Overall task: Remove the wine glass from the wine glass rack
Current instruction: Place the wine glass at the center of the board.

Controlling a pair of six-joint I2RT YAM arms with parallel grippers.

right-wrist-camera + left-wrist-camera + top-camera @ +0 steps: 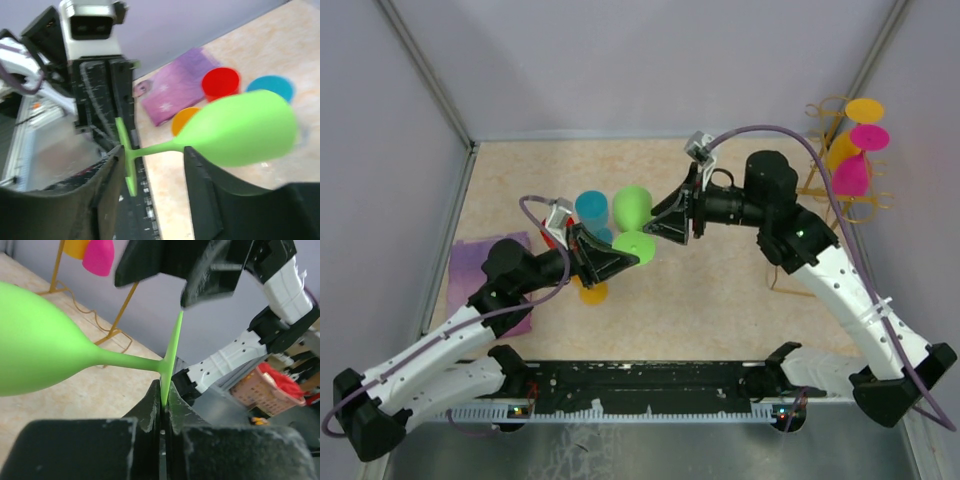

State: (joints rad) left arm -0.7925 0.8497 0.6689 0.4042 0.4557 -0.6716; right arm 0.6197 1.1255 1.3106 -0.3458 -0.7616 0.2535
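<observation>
Handover territory at mid-table! Nearest the bases, the left arm reached up and inward from its near-left corner, forearm angled toward the centre. The left gripper (163,399) was clamped tight on the round foot of the smooth lime-green wine glass (40,347), pinching that thin disc edge-on. The glass lay on its side in the air, stem level, bowl pointing away from the left fingers, above the speckled beige table (720,320).

Across from it the right arm came in elbow-high from the right side, wrist turned back toward its partner. The right gripper (154,150) had its fingers apart, beside the glass and not visibly pressing it.

Down on the surface sat a crumpled purple cloth (480,262), a red disc (221,83), a blue disc (270,87) and an orange disc (184,120); what those discs belonged to, I could not tell.

Farthest off, at the right rear, the thin gold wire wine glass rack (125,307) carried a pink glass (850,175) and a yellow glass (865,110), well apart from the green one. By my reading the lift-off was done; what remained was passing the glass over or setting it down.
</observation>
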